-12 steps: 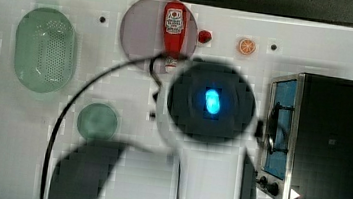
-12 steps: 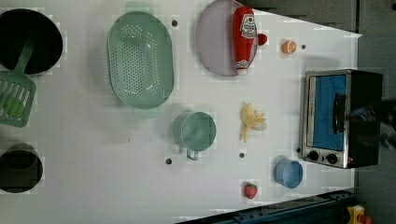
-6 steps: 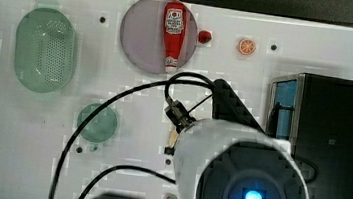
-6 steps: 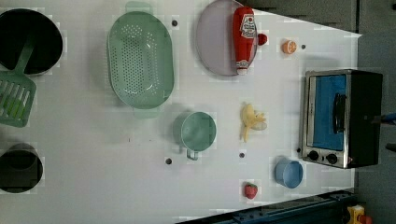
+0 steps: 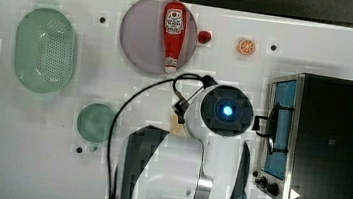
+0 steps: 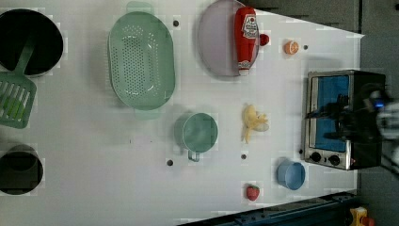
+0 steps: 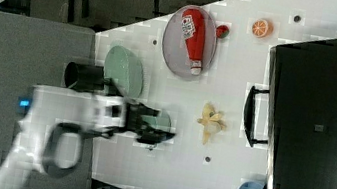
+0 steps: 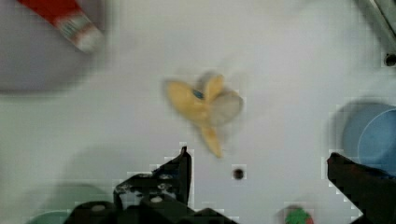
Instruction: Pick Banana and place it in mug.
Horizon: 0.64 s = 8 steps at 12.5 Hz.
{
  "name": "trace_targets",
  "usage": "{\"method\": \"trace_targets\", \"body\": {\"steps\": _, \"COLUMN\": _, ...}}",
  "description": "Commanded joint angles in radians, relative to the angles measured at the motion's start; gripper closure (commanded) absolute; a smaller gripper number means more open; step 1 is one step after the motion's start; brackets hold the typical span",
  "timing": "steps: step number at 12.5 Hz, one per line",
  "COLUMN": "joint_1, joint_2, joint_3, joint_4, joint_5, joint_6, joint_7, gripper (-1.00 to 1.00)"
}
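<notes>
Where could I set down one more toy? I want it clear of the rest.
In the left view, the widest bare tabletop lies below the colander, left of the mug. It is crowded around the banana, toaster oven and blue cup.

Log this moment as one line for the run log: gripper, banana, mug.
gripper: open, empty, above table | banana: on table, not grasped | mug: upright, empty, beside banana | step: pick not yet done
</notes>
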Motion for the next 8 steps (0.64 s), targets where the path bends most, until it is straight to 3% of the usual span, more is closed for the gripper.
{"method": "trace_targets", "body": {"steps": 1, "joint_1": -0.018, "joint_2": 0.024, "joint_3": 0.028, "joint_4": -0.085, "joint_5": -0.010, "joint_6": 0.168, "joint_7": -0.273, "gripper": -1.00}}
{"method": "trace_targets", "body": {"steps": 5, "joint_1": -0.018, "joint_2": 0.174, "joint_3": 0.026, "joint_4": -0.140, "joint_5": -0.010, "joint_6": 0.359, "joint_7": -0.550, "gripper": -1.00}}
{"method": "trace_targets", "body": {"steps": 8, "joint_1": -0.018, "joint_2": 0.294, "joint_3": 0.027, "joint_4": -0.147, "joint_5": -0.010, "joint_6": 0.496, "joint_7": -0.614, "gripper": -1.00}}
